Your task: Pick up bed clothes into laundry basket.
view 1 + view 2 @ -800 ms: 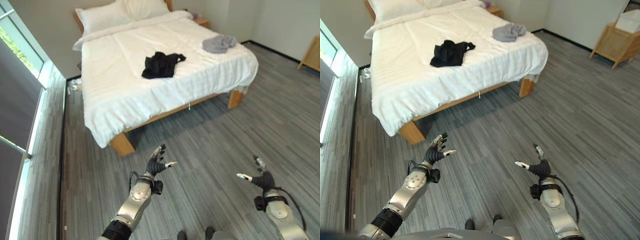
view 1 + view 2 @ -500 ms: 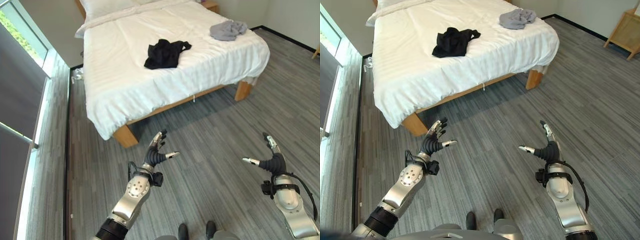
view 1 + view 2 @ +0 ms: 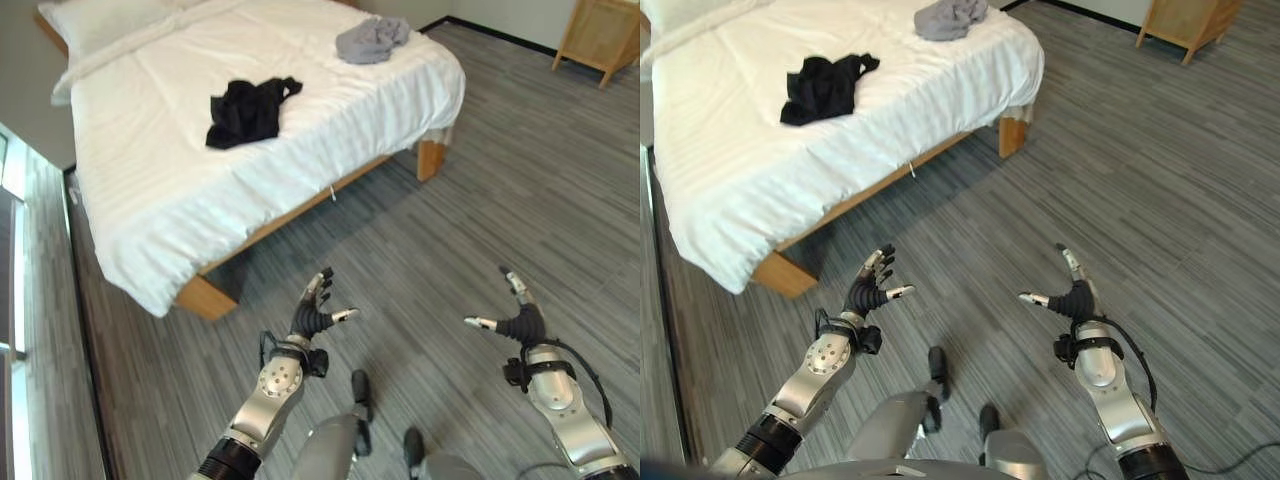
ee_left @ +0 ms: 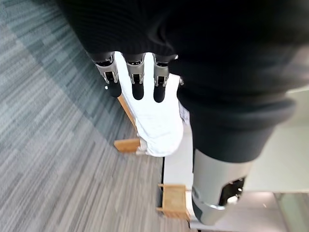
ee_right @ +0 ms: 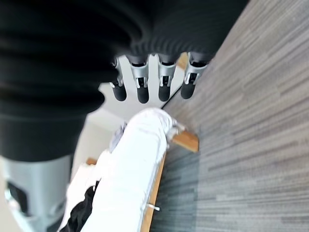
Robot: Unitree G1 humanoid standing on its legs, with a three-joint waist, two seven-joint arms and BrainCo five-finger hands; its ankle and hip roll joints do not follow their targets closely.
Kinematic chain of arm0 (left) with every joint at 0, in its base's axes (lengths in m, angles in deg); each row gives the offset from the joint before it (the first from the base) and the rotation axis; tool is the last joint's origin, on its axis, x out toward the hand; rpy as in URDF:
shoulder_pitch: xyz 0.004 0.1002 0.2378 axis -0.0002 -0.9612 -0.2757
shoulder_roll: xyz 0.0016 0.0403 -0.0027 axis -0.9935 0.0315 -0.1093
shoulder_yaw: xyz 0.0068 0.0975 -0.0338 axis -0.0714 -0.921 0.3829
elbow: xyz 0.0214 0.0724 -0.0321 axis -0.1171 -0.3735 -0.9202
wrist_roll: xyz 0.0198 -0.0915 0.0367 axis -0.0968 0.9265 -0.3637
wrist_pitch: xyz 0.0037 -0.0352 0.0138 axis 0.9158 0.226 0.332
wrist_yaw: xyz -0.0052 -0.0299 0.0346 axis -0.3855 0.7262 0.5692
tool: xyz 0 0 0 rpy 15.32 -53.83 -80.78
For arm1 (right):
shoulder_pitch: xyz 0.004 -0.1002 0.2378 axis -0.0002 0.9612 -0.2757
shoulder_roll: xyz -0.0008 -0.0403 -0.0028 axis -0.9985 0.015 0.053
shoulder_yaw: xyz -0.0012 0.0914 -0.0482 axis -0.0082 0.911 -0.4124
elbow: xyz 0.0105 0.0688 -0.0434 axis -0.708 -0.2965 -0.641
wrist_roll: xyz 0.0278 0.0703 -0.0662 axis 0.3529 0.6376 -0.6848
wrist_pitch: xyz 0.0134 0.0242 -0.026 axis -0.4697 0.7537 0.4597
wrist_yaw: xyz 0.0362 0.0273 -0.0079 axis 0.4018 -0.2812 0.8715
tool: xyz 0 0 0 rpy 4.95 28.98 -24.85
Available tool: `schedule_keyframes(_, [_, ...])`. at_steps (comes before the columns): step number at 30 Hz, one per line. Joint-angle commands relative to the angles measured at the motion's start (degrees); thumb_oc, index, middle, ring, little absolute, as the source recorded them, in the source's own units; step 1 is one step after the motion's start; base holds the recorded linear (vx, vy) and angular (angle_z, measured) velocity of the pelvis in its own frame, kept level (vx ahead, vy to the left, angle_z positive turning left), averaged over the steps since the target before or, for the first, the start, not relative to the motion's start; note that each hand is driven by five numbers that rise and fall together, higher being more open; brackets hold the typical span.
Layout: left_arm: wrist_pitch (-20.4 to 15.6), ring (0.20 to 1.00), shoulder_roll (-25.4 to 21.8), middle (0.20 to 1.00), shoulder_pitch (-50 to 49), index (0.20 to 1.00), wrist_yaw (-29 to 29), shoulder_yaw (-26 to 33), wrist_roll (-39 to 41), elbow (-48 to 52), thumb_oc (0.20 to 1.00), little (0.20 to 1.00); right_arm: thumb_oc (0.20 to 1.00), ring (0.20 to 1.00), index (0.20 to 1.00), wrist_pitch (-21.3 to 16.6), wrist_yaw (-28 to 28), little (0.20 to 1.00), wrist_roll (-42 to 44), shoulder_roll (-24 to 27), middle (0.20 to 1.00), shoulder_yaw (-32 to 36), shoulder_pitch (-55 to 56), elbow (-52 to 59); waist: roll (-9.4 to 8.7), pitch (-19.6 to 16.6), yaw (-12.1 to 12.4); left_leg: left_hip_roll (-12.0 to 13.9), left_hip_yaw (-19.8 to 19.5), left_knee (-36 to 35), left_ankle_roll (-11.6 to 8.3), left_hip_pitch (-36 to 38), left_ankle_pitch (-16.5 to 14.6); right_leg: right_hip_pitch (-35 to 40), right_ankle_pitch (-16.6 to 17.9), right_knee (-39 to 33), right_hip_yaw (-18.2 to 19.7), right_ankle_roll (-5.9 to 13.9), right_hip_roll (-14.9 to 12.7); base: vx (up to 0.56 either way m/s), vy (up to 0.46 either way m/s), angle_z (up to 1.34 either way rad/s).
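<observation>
A black garment [image 3: 245,110] lies crumpled in the middle of the white bed [image 3: 150,190]. A grey garment [image 3: 371,40] lies bunched near the bed's right edge. My left hand [image 3: 312,318] hovers over the grey floor in front of the bed, fingers straight, holding nothing. My right hand [image 3: 520,322] is raised to the right at about the same height, fingers spread, also holding nothing. Both hands are well short of the bed. In the right wrist view the black garment [image 5: 82,212] shows past the straight fingers [image 5: 140,89].
The bed stands on wooden legs [image 3: 430,158] with pillows [image 3: 100,25] at its head. A wooden cabinet [image 3: 595,35] stands at the far right. A window wall [image 3: 15,300] runs along the left. Grey plank floor [image 3: 480,200] lies between me and the bed.
The camera has swung right and tilted down, so the bed sits further left and the cabinet sits further in from the right edge of view. Both hands keep their open pose.
</observation>
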Motion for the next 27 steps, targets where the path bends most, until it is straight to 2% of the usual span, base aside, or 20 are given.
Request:
schedule_keyframes(1, [-4.83, 1.000, 0.14, 1.000, -1.40, 1.000, 0.25, 2.42, 1.24, 5.80, 1.000, 1.000, 1.000, 1.000, 1.000, -2.14, 2.35, 1.000, -6.27, 1.93, 1.000, -0.73, -3.98, 4.01, -1.74, -4.26, 4.43, -3.62, -4.61, 0.44, 2.45, 3.50, 6.89, 11.64, -6.64, 3.45, -4.16, 13.60, -7.12, 0.72, 0.059, -0.37])
schedule_keyframes(2, [-4.84, 1.000, 0.09, 1.000, -1.43, 1.000, 0.24, 2.44, 1.25, 5.81, 1.000, 1.000, 1.000, 1.000, 1.000, -2.17, 2.32, 1.000, -6.30, 1.88, 1.000, -0.77, -4.00, 3.97, -1.58, -4.46, 4.74, -3.24, -4.40, 0.36, 2.36, 3.31, 7.11, 11.29, -6.37, 3.42, -3.79, 13.48, -6.87, 0.51, -0.025, -0.50])
schedule_keyframes(3, [-4.82, 1.000, -0.07, 1.000, -2.12, 1.000, 0.10, 2.15, 1.44, 6.06, 1.000, 1.000, 1.000, 1.000, 1.000, -1.92, 2.79, 1.000, -7.09, 1.53, 1.000, -0.80, -3.30, 3.74, -2.96, -4.99, 5.08, -4.77, -5.28, 0.31, 3.15, 4.54, 6.08, 10.00, -3.49, 7.34, -5.02, 16.03, -8.57, 0.27, -0.060, -0.98])
schedule_keyframes(4, [-4.49, 1.000, -0.19, 1.000, -2.43, 1.000, -0.02, 1.90, 1.46, 6.12, 1.000, 1.000, 1.000, 1.000, 1.000, -1.86, 3.28, 1.000, -7.62, 1.25, 1.000, -1.26, -3.04, 3.41, -3.47, -5.29, 5.42, -5.14, -5.23, 0.05, 3.54, 5.59, 5.50, 7.40, 1.18, 13.23, -5.21, 18.80, -9.46, 0.43, -0.115, -0.83])
schedule_keyframes(5, [-4.19, 1.000, -0.43, 1.000, -2.36, 1.000, -0.07, 1.56, 1.24, 6.14, 1.000, 1.000, 1.000, 1.000, 1.000, -1.73, 3.39, 1.000, -7.83, 1.31, 1.000, -1.24, -3.01, 3.37, -3.70, -5.19, 5.03, -5.01, -5.84, -0.31, 3.82, 7.34, 4.54, 4.68, 6.03, 20.92, -5.90, 20.36, -9.76, 0.58, -0.178, -0.48])
schedule_keyframes(6, [-3.72, 1.000, -1.13, 1.000, -1.16, 1.000, -0.20, 0.82, 0.32, 5.89, 1.000, 1.000, 1.000, 1.000, 1.000, -1.72, 3.29, 1.000, -7.41, 1.16, 1.000, -0.69, -2.72, 3.35, -2.70, -4.72, 2.93, -3.55, -7.79, -1.13, 3.98, 12.13, 2.13, -0.37, 12.34, 32.82, -7.17, 20.36, -9.14, 0.44, -0.148, 0.14])
schedule_keyframes(7, [-3.73, 1.000, -1.05, 1.000, -1.08, 1.000, -0.18, 0.83, 0.30, 5.85, 1.000, 1.000, 1.000, 1.000, 1.000, -1.72, 3.29, 1.000, -7.40, 1.22, 1.000, -0.66, -2.76, 3.36, -2.65, -4.60, 2.82, -3.57, -7.90, -1.09, 4.03, 12.05, 2.12, -0.71, 12.11, 33.50, -7.24, 20.36, -9.16, 0.61, -0.078, 0.69])
schedule_keyframes(8, [-3.49, 1.000, -0.81, 1.000, 0.92, 1.000, 0.63, 0.14, -0.26, 5.30, 1.000, 1.000, 1.000, 1.000, 1.000, -1.57, 2.74, 1.000, -7.45, 1.33, 1.000, 0.70, -2.77, 3.86, -0.45, -3.01, -0.54, -2.40, -10.47, -1.13, 4.41, 15.94, -0.03, -8.45, 10.25, 41.35, -8.03, 20.36, -10.24, 0.47, -0.029, 0.73])
schedule_keyframes(9, [-3.53, 1.000, -0.58, 1.000, 2.22, 1.000, 1.01, -0.31, -0.13, 5.15, 1.000, 1.000, 1.000, 1.000, 1.000, -1.63, 2.19, 1.000, -7.24, 1.57, 1.000, 1.49, -2.98, 4.33, -0.09, -1.91, -2.24, -2.47, -11.99, -1.13, 4.27, 17.69, -1.25, -12.59, 7.08, 41.44, -8.63, 19.18, -11.83, 0.65, -0.132, 1.03])
schedule_keyframes(10, [-3.70, 1.000, -0.46, 1.000, 3.63, 1.000, 1.09, -1.00, -0.15, 5.11, 1.000, 1.000, 1.000, 1.000, 1.000, -1.53, 1.52, 1.000, -6.69, 1.97, 1.000, 2.75, -3.07, 5.04, 0.09, -1.39, -4.19, -2.32, -14.22, -1.13, 3.49, 19.25, -2.16, -14.84, 4.64, 37.42, -9.37, 16.92, -12.27, 0.45, -0.230, 0.74])
schedule_keyframes(12, [-3.82, 1.000, -0.20, 1.000, 4.58, 1.000, 0.72, -2.06, -0.55, 5.32, 1.000, 1.000, 1.000, 1.000, 1.000, -1.71, 0.10, 1.000, -5.93, 1.80, 1.000, 4.64, -2.75, 5.65, -0.40, -1.11, -6.67, -2.37, -16.94, -1.13, 2.53, 20.77, -3.27, -16.17, 2.58, 28.05, -8.06, 15.42, -10.68, 0.42, -0.302, 1.33])
schedule_keyframes(13, [-3.97, 1.000, -0.16, 1.000, 4.72, 1.000, 0.26, -2.04, -0.37, 5.34, 1.000, 1.000, 1.000, 1.000, 1.000, -1.59, -0.55, 1.000, -5.76, 1.79, 1.000, 6.13, -2.57, 5.98, -1.27, -1.38, -7.95, -2.68, -18.38, -1.13, 1.74, 21.48, -4.27, -16.00, 2.17, 19.12, -6.72, 15.25, -10.34, 0.45, -0.340, 1.46])
schedule_keyframes(14, [-4.05, 1.000, 0.08, 1.000, 4.75, 1.000, 0.31, -2.03, -0.40, 5.18, 1.000, 1.000, 1.000, 1.000, 1.000, -1.58, -1.37, 1.000, -5.91, 1.75, 1.000, 6.98, -2.53, 5.80, -2.01, -1.52, -8.82, -3.04, -19.61, -1.13, 1.27, 22.19, -5.00, -17.31, 3.13, 13.03, -4.11, 15.18, -9.89, 0.33, -0.227, 1.04])
schedule_keyframes(15, [-4.07, 1.000, 0.11, 1.000, 4.70, 1.000, 0.31, -2.09, -0.40, 5.14, 1.000, 1.000, 1.000, 1.000, 1.000, -1.61, -1.43, 1.000, -5.94, 1.76, 1.000, 6.97, -2.46, 5.76, -1.70, -1.32, -9.18, -2.74, -20.01, -1.13, 1.28, 22.69, -5.43, -16.01, 3.36, 11.68, -4.64, 15.23, -9.72, 0.50, -0.340, 1.46])
schedule_keyframes(16, [-4.24, 1.000, 0.49, 1.000, 4.74, 1.000, 0.59, -1.27, -0.04, 4.25, 1.000, 1.000, 1.000, 1.000, 1.000, -1.06, -3.28, 1.000, -6.91, 2.42, 1.000, 9.10, -2.78, 5.84, -2.36, -1.91, -10.54, -2.21, -22.53, -1.13, 0.29, 24.62, -7.78, -18.49, 7.10, 2.31, -1.58, 16.01, -9.46, 0.52, -0.330, 1.50])
schedule_keyframes(18, [-4.54, 1.000, 0.54, 1.000, 3.46, 1.000, 0.74, 0.04, 0.63, 4.03, 1.000, 1.000, 1.000, 1.000, 1.000, -0.58, -5.05, 1.000, -8.33, 3.99, 1.000, 11.25, -3.37, 6.27, -2.53, -2.22, -10.98, -1.18, -24.23, -1.13, -0.59, 27.57, -10.08, -21.35, 10.13, -0.28, -2.63, 17.28, -9.95, 0.54, -0.396, 1.47])
schedule_keyframes(20, [-4.74, 1.000, 0.61, 1.000, 2.73, 1.000, -0.02, 0.84, 1.87, 4.41, 1.000, 1.000, 1.000, 1.000, 1.000, -0.39, -5.49, 1.000, -8.80, 5.77, 1.000, 13.19, -3.79, 6.98, -3.10, -2.64, -11.10, -0.99, -25.03, -1.13, -1.00, 29.42, -11.56, -20.32, 10.73, -0.83, -3.85, 17.00, -10.82, 0.31, -0.306, 1.06])
schedule_keyframes(21, [-4.52, 1.000, 0.95, 1.000, 0.57, 1.000, -0.59, 1.42, 1.78, 4.32, 1.000, 1.000, 1.000, 1.000, 1.000, -0.14, -6.85, 1.000, -9.75, 7.84, 1.000, 14.67, -5.45, 7.25, -3.57, -3.13, -10.19, -0.11, -25.55, 5.14, -1.91, 29.89, -12.36, -17.87, 11.44, -0.27, -4.45, 16.17, -11.38, 0.31, -0.315, 0.63])
schedule_keyframes(25, [-4.53, 1.000, 2.77, 1.000, -2.46, 1.000, -0.84, 2.76, 5.84, 3.93, 1.000, 1.000, 1.000, 1.000, 1.000, 0.29, -8.35, 1.000, -11.12, 13.80, 1.000, 17.11, -10.42, 8.81, -4.86, -1.51, -8.30, -0.14, -22.60, 31.23, -4.80, 18.12, -5.14, -8.38, 9.90, -2.69, -8.06, 13.10, -12.63, 0.21, -0.262, 0.22])
schedule_keyframes(27, [-4.31, 1.000, 1.73, 1.000, -4.45, 1.000, -1.69, 3.82, 6.50, 4.32, 1.000, 1.000, 1.000, 1.000, 1.000, 1.39, -9.80, 1.000, -12.85, 17.67, 1.000, 18.76, -12.66, 8.83, -6.54, -1.12, -6.80, 3.47, -14.92, 34.55, -4.96, 15.15, -3.30, -5.42, 8.25, -3.51, -10.71, 12.07, -13.51, 0.16, -0.259, 0.41])
